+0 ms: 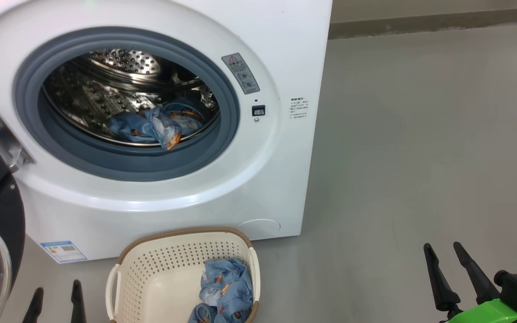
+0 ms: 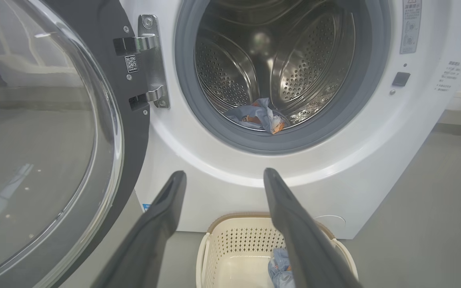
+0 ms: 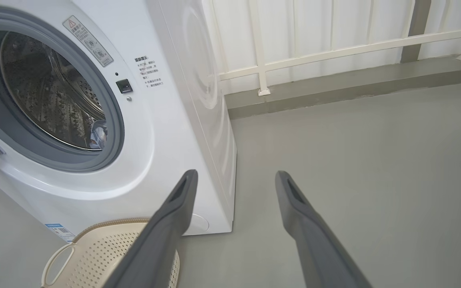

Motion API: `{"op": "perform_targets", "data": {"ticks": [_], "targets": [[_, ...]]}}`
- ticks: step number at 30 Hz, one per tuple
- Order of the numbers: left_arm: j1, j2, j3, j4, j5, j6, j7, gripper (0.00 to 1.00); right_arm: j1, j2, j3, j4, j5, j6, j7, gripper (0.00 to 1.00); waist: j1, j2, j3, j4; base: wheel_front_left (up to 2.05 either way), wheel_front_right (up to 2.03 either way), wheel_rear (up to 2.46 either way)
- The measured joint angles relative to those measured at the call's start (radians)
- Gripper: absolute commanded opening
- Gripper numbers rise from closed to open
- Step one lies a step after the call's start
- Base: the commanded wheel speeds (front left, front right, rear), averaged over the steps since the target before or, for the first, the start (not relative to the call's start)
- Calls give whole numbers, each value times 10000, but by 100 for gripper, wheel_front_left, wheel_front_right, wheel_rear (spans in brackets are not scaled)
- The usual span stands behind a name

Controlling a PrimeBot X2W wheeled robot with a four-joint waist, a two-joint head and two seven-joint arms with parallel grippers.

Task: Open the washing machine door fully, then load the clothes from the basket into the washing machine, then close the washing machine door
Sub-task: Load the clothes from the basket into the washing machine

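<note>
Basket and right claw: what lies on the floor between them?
Nothing: the stretch from basket to right claw is bare floor, as the head view shows.

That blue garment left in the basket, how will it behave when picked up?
Probably floppy: the blue garment lies crumpled in folds, so it should sag from a pinch. Likely light, being thin fabric. It sits bunched against the basket wall, so it may drag there.
</note>
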Motion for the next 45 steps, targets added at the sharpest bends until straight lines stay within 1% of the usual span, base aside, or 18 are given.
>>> {"op": "perform_targets", "data": {"ticks": [14, 21, 28, 33, 38, 45], "targets": [[233, -163, 111, -245, 25, 0, 0, 100, 133, 48, -63, -136, -2, 2, 0, 100, 0, 0, 137, -44, 0, 0, 0], [129, -196, -268, 105, -58, 0, 0, 100, 23, 128, -115, -222, -4, 2, 0, 100, 1, 0, 458, -62, 0, 0, 0], [-682, -96, -1421, 1304, -341, 0, 2, 100, -490, 445, -196, -330, -25, 2, 0, 100, 1, 0, 1160, -104, 0, 0, 0], [-1794, 148, -2140, 2343, -840, 0, 2, 100, -1119, 717, -274, -424, -88, 2, 0, 100, 0, 0, 1880, -175, 0, 0, 0], [-2943, 418, -3256, 3475, -1279, 0, 2, 100, -1760, 965, -314, -520, -236, 2, 0, 100, 0, 0, 2673, -313, 0, 0, 0], [-4497, 888, -4533, 4936, -1941, 0, 2, 100, -2378, 1223, -249, -589, -265, 2, 0, 100, 1, 0, 3709, -627, 0, 0, 0]]}}
